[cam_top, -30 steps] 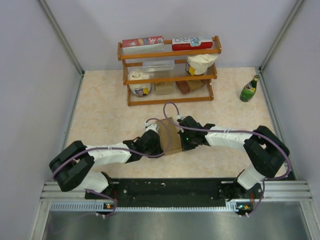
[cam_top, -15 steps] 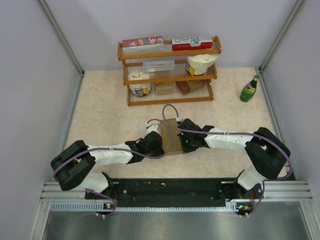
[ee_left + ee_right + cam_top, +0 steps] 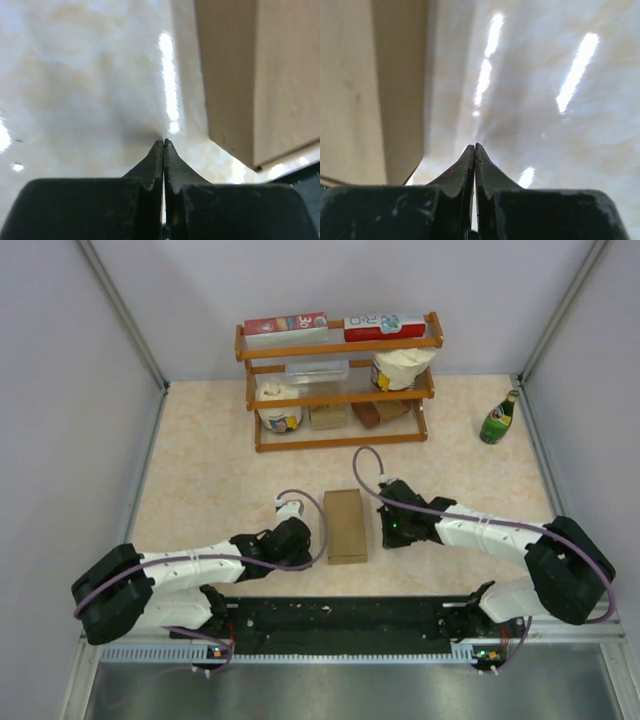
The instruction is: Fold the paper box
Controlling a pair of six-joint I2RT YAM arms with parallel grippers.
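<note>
The paper box [image 3: 346,525] lies flat on the table as a slim closed brown carton, its long side running front to back between the two arms. My left gripper [image 3: 297,536] is shut and empty, a little to the box's left; in the left wrist view the paper box [image 3: 260,80] fills the upper right, apart from the left gripper [image 3: 164,142]. To the right of the carton my right gripper [image 3: 392,526] is shut with nothing in it. The right wrist view has the paper box [image 3: 370,85] on the left, clear of the right gripper [image 3: 474,146].
A wooden shelf [image 3: 338,380] with cartons, tubs and small items stands at the back of the table. A green bottle [image 3: 499,418] stands at the back right. Grey walls close both sides, and a black rail [image 3: 340,618] runs along the near edge.
Both grippers were pressed against the box's sides. They have drawn apart, left arm back to the left, right arm to the right. The box now lies flat and free.
</note>
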